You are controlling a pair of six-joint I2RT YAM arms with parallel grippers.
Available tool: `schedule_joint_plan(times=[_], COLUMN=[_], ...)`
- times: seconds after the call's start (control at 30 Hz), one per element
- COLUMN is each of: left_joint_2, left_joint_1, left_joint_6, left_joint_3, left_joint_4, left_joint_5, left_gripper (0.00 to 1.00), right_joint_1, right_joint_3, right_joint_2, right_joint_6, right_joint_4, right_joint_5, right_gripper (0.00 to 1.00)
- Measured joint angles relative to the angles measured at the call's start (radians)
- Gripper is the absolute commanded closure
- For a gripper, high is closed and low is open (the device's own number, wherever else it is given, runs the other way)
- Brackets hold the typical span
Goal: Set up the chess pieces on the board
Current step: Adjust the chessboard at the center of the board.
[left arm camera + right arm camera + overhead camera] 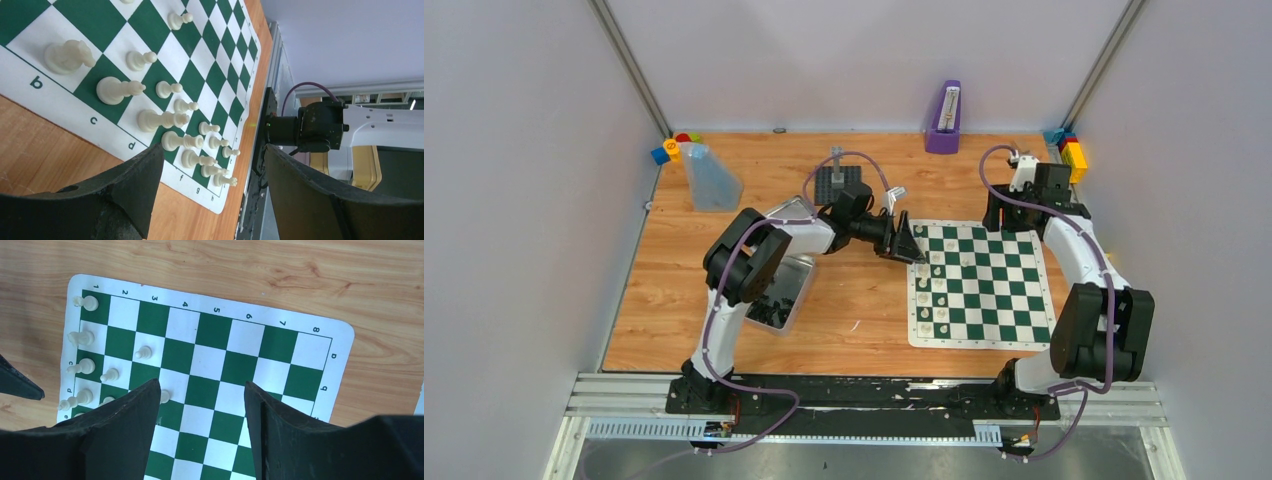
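The green-and-white board [984, 285] lies on the right half of the wooden table. Cream-white chess pieces [929, 290] stand in its two left columns; the left wrist view shows them upright in two rows [118, 90], and the right wrist view shows some at its left [87, 366]. Black chess pieces [769, 310] lie in the silver tin [796, 272]. My left gripper [906, 243] hangs at the board's far-left corner, open [214, 150], with nothing between its fingers. My right gripper [1002, 215] hovers over the board's far edge, open and empty [201, 384].
A grey brick tower on a dark baseplate [839, 178] stands behind the left arm. A clear bag [711, 178] and coloured bricks [674, 148] sit at the back left. A purple holder [943, 118] and more bricks [1074, 155] are at the back right.
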Motion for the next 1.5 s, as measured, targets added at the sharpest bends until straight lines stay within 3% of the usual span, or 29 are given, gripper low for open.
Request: schedule_joint_plan(times=[0.8, 1.5], left_joint_2=[0.042, 0.059], left_joint_1=[-0.047, -0.056], left_joint_6=[0.069, 0.127], left_joint_3=[0.119, 0.151], left_joint_4=[-0.256, -0.344], left_joint_5=[-0.145, -0.198], left_gripper=[0.19, 0.19], right_joint_1=[-0.035, -0.055], right_joint_3=[-0.018, -0.028], right_joint_2=[0.0, 0.0], right_joint_6=[0.0, -0.001], right_joint_4=[-0.002, -0.003], right_joint_5=[-0.045, -0.061], right_gripper=[0.37, 0.37])
